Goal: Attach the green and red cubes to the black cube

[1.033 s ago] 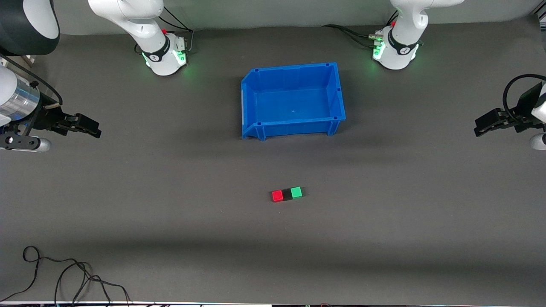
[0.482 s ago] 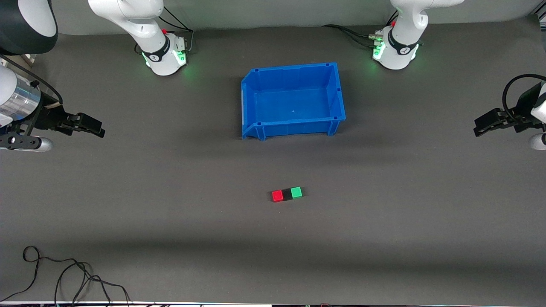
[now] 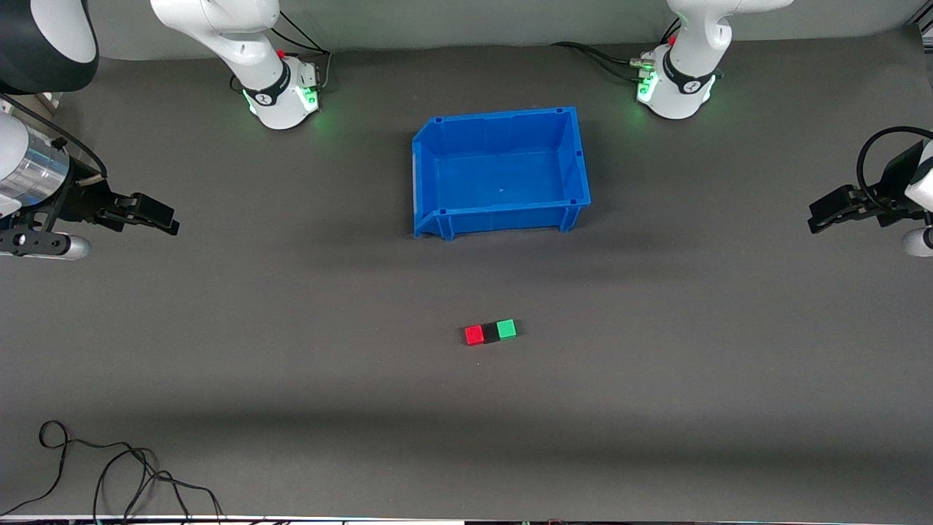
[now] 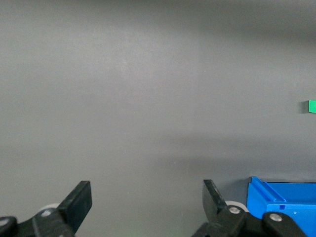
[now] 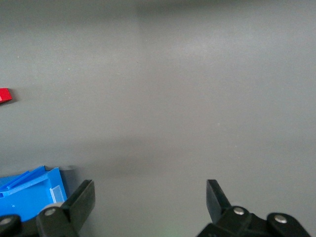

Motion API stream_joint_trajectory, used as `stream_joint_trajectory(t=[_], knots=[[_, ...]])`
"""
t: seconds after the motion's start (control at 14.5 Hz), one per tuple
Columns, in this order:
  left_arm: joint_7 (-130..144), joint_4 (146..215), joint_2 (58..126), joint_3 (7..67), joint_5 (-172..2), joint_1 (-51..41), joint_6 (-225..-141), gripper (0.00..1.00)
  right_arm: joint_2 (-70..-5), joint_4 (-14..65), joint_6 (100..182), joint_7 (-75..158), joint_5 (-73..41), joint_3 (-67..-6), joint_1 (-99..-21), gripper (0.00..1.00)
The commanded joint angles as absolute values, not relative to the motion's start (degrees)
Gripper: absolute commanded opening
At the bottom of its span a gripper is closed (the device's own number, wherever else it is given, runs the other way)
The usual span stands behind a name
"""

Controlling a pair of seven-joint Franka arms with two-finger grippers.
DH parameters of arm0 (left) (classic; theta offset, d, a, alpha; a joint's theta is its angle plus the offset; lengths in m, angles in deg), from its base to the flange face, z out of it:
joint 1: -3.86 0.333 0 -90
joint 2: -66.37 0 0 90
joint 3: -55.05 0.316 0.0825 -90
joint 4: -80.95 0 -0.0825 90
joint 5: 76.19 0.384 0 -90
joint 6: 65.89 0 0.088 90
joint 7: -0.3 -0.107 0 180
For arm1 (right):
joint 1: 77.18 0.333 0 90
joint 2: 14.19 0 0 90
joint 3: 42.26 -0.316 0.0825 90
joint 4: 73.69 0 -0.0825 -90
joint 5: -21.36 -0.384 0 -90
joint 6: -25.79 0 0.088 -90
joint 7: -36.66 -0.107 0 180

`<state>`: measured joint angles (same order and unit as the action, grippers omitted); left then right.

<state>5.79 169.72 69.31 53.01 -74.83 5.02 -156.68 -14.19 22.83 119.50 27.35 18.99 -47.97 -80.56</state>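
Three small cubes sit in one row on the grey mat, nearer to the front camera than the bin: the red cube [image 3: 474, 335], the black cube [image 3: 490, 332] in the middle, and the green cube [image 3: 506, 329], each coloured cube touching the black one. An edge of the green cube [image 4: 312, 106] shows in the left wrist view and an edge of the red cube [image 5: 5, 95] in the right wrist view. My left gripper [image 3: 818, 219] hangs open and empty at the left arm's end of the table. My right gripper [image 3: 166, 221] hangs open and empty at the right arm's end.
A blue bin [image 3: 576, 157] stands empty in the middle of the table, between the arm bases and the cubes; its corner [image 4: 281, 197] shows in the left wrist view and its corner [image 5: 29, 192] in the right wrist view. A black cable [image 3: 109, 474] lies at the front corner by the right arm's end.
The right gripper has shifted slightly toward the table's middle. The left gripper has barely moved. The cubes lie as before.
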Motion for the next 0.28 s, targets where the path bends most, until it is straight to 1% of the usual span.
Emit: stream_joint_trajectory(t=[0.0,0.21], knots=[[6.1,170.78,68.21,53.29,-74.52,4.21,-156.77,1.0,-14.72,21.5,118.78,28.31,18.64,-47.79,-80.52,1.0],[6.1,170.78,68.12,53.29,-74.43,3.94,-156.42,1.0,-14.72,21.41,118.78,28.31,18.64,-47.8,-80.52,1.0]])
